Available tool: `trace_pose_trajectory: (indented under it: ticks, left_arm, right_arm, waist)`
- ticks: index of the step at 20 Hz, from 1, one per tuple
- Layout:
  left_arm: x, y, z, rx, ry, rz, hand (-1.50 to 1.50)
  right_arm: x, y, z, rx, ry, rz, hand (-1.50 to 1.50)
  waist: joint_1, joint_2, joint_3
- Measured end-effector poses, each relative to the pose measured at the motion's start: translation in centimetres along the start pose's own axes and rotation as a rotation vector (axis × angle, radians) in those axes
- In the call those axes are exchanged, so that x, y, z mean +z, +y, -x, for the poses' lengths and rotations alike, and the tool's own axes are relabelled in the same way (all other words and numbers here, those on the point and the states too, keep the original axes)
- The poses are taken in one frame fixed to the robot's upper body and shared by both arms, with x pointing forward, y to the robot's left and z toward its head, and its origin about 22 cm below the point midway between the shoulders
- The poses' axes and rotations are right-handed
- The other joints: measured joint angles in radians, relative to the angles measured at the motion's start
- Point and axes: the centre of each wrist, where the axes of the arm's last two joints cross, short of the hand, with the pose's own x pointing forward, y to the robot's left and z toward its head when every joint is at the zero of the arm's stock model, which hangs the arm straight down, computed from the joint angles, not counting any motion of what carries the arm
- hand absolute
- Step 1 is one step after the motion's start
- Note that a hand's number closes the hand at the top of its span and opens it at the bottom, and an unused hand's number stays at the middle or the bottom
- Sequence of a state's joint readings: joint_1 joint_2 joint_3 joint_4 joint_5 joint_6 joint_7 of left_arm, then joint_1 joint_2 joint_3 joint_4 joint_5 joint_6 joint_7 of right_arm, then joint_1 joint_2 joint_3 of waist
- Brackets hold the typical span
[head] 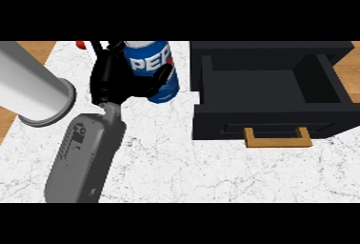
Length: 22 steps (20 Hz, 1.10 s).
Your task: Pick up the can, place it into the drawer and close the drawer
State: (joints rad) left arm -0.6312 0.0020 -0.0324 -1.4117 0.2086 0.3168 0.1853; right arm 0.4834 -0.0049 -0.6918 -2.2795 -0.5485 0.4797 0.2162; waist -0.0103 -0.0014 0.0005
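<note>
A blue Pepsi can is tilted over the white marble counter at the upper left of the head view. My left hand is shut on it, fingers behind its left side and the thumb across its front. The grey forearm runs down to the lower left. To the right, the black drawer stands pulled open with a wooden handle on its front, and nothing shows inside it. The can is left of the drawer's left wall, outside it. My right hand does not show.
A thick white cylinder fills the left edge, close to the view. A small red object peeks out at the counter's far edge behind the hand. Brown wood shows past the counter's left and right edges.
</note>
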Motion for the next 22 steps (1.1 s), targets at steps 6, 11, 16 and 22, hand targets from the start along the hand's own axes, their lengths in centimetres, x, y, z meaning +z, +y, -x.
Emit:
trace_pose_trajectory:
  ticks: [6,11,16,22]
  left_arm:
    - [-2.1,-2.8,-1.7,-0.005,0.005,0.017,1.5]
    - [-3.6,-6.3,-2.4,-0.021,-0.001,0.024,1.5]
    - [-5.0,-8.8,-3.2,-0.031,-0.006,0.023,1.5]
    - [-6.4,-10.9,-3.5,-0.045,-0.001,0.03,1.5]
  right_arm:
    - [0.1,-0.2,-0.4,-0.001,-0.003,-0.011,-1.5]
    - [-0.6,0.1,-0.4,-0.009,-0.007,-0.019,-1.5]
    - [-1.1,0.1,-0.5,-0.012,-0.01,-0.015,-1.5]
    - [-1.6,0.7,-0.5,-0.007,-0.009,-0.021,-1.5]
  waist:
    - [-0.004,0.001,0.0]
    - [-0.009,0.003,0.0]
    - [-0.011,0.003,0.0]
    - [-0.017,0.005,0.0]
